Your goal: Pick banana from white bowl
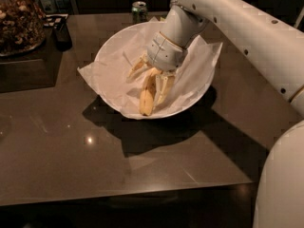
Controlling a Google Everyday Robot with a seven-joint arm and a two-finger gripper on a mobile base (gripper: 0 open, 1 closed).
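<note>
My gripper [148, 85] is down inside the white bowl [113, 45], which sits on the dark surface [71, 146]. Its pale fingers [165, 88] are spread, one to each side of the banana's upper end. The banana [145, 103] lies on the crinkled paper lining [90, 75], its lower tip pointing toward the near rim. By my reading the reach is done and I am lined up over the fruit, but the grasp itself is not made, because the fingers stand apart rather than clamped on the peel, and one looks well off it. What is left is the real work: closing on the banana, then lifting it clear of the bowl and paper.
</note>
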